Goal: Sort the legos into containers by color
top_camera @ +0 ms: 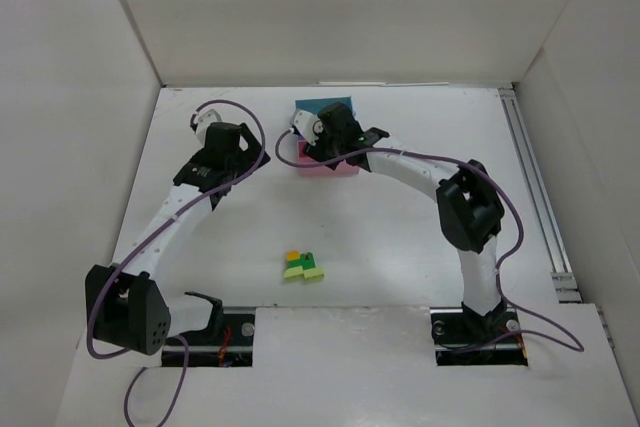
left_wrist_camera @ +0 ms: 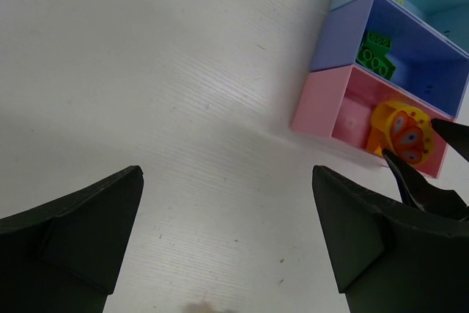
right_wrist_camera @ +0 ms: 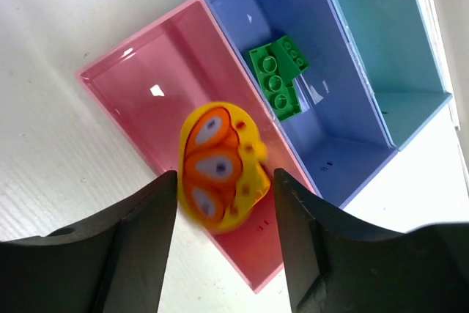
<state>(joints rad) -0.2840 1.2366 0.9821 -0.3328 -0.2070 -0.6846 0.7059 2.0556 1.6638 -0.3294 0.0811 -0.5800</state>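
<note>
White table [top_camera: 400, 242], teal-blue-pink tray row [top_camera: 326, 107] at the far side, lego cluster [top_camera: 303, 266] near front

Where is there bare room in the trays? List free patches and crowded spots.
Teal tray: fully bare. Pink tray: visible floor bare, but the right gripper hangs over it with a yellow-orange piece between its fingers. Blue tray: green bricks crowd the pink-side wall; the rest is bare.
</note>
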